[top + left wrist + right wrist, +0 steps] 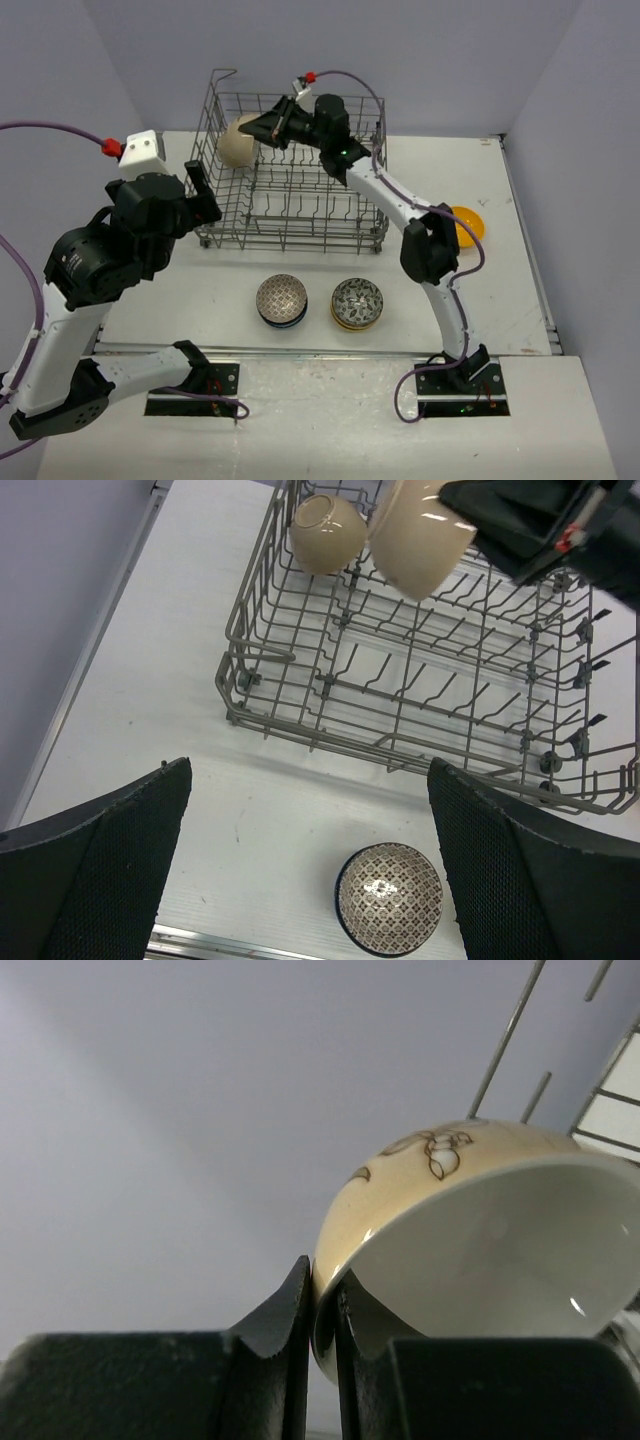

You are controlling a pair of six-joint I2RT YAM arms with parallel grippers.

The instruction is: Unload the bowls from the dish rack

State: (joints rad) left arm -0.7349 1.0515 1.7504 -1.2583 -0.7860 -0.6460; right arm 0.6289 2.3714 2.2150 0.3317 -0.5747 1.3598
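Beige bowl (480,1240), brown outlined motif outside, glossy pale inside.

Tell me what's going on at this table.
The right arm's fingers are pinched on the rim of a beige bowl, holding it tilted over the far left end of the dish rack. A second beige bowl sits in the rack beside it. The left arm's fingers are spread and empty over the table in front of the rack. Two patterned bowls and an orange bowl are out on the table.
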